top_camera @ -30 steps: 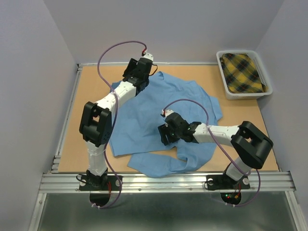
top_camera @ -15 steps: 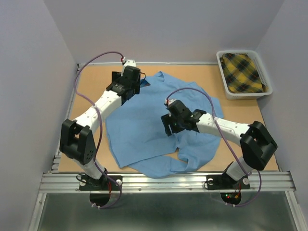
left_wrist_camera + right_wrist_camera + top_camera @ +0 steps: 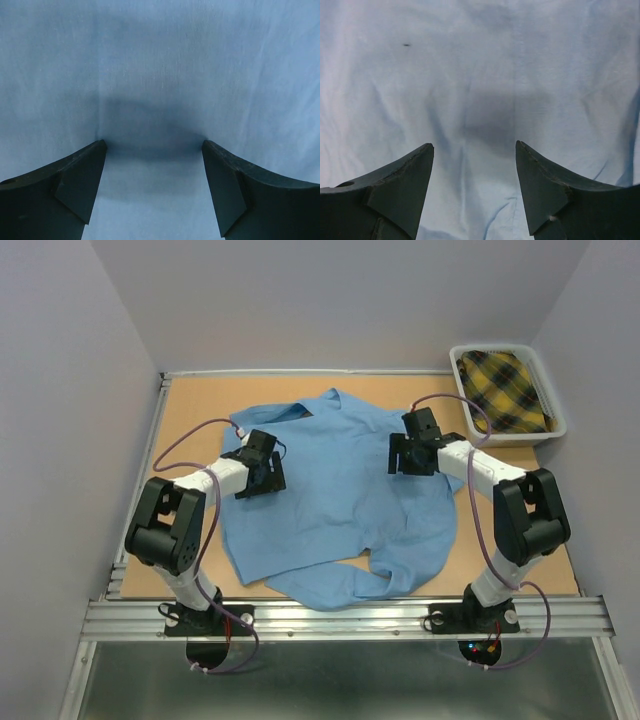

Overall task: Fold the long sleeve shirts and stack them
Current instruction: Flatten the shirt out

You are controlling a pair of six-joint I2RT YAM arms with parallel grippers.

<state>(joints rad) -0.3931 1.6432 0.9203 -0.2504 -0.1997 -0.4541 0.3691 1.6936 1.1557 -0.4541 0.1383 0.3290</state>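
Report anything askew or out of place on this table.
The light blue shirt lies crooked and rumpled rather than flat. Its near part is bunched, with what looks like a sleeve twisted across below the hem. No damage shows.

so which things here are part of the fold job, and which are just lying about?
Job: light blue shirt, spread on the table; left claw and right claw, both open over it.
Lying about: white bin, far right corner; yellow plaid cloth in it, possibly another shirt, cannot tell.
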